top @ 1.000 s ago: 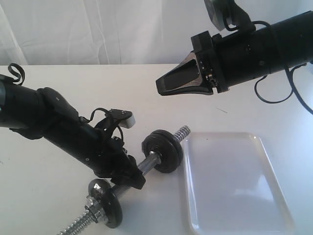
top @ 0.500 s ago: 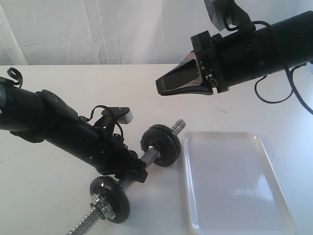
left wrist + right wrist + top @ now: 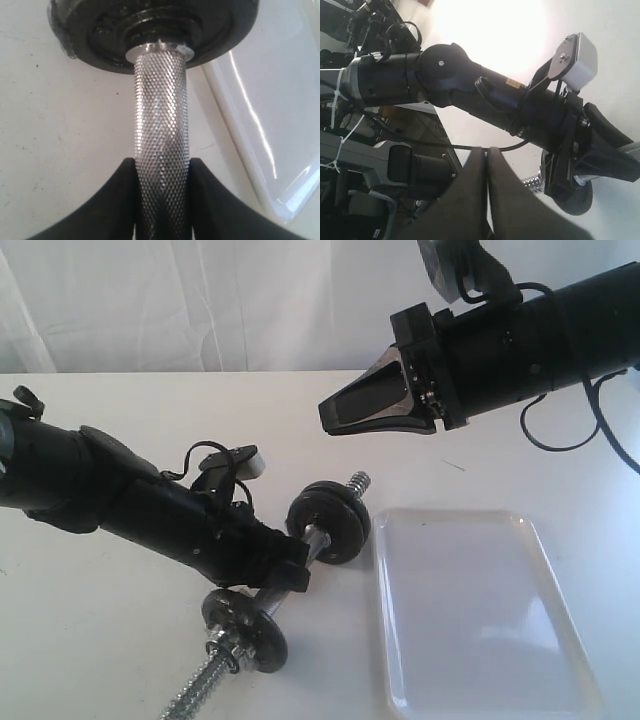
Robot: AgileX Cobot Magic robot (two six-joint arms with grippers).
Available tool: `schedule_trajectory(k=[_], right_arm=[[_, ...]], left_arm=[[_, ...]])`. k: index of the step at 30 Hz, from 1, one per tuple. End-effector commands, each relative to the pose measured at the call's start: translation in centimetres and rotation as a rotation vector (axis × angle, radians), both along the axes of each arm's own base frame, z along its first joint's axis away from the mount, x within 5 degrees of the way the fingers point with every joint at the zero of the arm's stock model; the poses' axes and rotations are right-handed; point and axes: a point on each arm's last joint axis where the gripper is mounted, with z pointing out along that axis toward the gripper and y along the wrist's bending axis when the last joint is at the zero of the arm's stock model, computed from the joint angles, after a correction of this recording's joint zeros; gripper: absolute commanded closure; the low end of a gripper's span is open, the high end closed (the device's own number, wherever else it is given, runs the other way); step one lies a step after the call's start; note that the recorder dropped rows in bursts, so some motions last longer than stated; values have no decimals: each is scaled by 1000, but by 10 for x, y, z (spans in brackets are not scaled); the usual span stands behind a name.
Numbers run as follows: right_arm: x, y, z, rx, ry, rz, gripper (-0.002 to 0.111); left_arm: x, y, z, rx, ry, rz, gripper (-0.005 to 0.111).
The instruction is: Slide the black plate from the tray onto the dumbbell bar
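The dumbbell bar (image 3: 314,541) slants across the table left of the tray (image 3: 480,610), and my left gripper (image 3: 288,573) is shut on its middle. In the left wrist view the black fingers (image 3: 115,200) clamp the knurled bar (image 3: 160,125) from both sides. A black plate (image 3: 328,523) sits on the bar's end nearest the tray, with the threaded tip (image 3: 356,483) poking past it. Another black disc (image 3: 245,628) sits toward the near end. The tray's surface is bare. My right gripper (image 3: 326,412) hangs shut in the air above, holding nothing.
The left arm (image 3: 120,500) lies low over the table's left side. The right arm (image 3: 530,335) reaches in from the upper right, above the tray. The tray's rim (image 3: 235,150) runs close beside the bar. A white curtain backs the table.
The left gripper has swung the bar: its tray-side end and plate moved away from the camera, and the near disc moved right. The right arm has stayed still.
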Motion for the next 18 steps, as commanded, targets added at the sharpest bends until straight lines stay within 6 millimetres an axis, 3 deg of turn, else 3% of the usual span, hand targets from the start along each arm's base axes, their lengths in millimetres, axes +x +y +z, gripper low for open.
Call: schedule_trajectory(k=[1, 18], right_arm=[[-2, 0, 2, 4, -3, 4, 107], [-2, 0, 2, 4, -3, 4, 107]], left_arm=[[-2, -8, 35, -195, 46, 57, 107], [-13, -31, 33, -175, 66, 184, 107]])
